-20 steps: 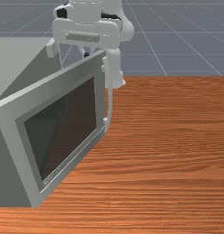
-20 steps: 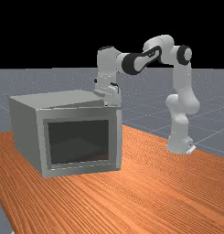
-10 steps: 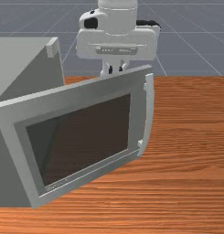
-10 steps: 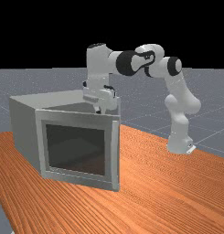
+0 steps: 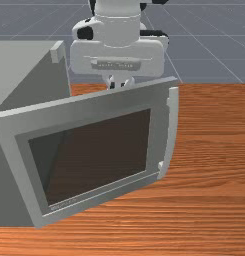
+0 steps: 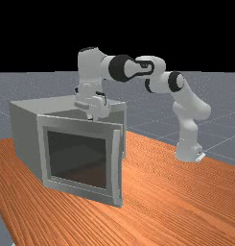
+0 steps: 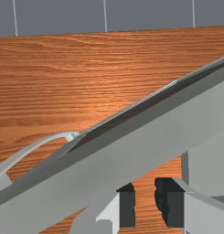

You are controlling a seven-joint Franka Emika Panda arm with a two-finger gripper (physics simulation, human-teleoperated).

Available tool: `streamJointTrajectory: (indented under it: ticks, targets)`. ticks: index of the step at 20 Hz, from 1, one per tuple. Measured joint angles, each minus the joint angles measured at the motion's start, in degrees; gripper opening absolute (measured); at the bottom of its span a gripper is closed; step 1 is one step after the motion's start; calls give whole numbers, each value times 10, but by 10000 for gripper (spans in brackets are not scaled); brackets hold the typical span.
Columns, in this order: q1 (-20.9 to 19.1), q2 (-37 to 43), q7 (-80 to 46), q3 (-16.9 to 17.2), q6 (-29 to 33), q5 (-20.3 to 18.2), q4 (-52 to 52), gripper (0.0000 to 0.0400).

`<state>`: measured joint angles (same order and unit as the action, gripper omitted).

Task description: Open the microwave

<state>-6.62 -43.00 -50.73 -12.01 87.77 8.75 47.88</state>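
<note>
The gripper (image 5: pixel 119 86) is at the top edge of the microwave door (image 5: pixel 161 117) in the front view, on the door's inner side, its tips partly hidden by the door. In the wrist view the gripper (image 7: pixel 145 203) has its dark fingertips apart, with bare table between them and the door (image 7: pixel 131 151) running diagonally just beyond. The door stands ajar, swung out from the grey microwave body (image 6: pixel 25 137). Its curved handle (image 5: pixel 172 132) is on the door's free edge, away from the fingers.
The wooden table (image 5: pixel 214 150) extends past the door's free edge at the front view's right. In the far view, the arm's base (image 6: pixel 188 151) stands on the table at the right, and the arm reaches over the microwave's opening.
The door has swung farther out from the microwave. My hand went toward the front view's right to the door's inner side, then slightly back left, and moved toward the far view's left.
</note>
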Motion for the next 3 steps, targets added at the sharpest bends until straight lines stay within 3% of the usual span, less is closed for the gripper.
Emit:
streamJointTrajectory:
  ticks: [3]
  targets:
    - [8,-47,3,5,-33,3,-81,75]
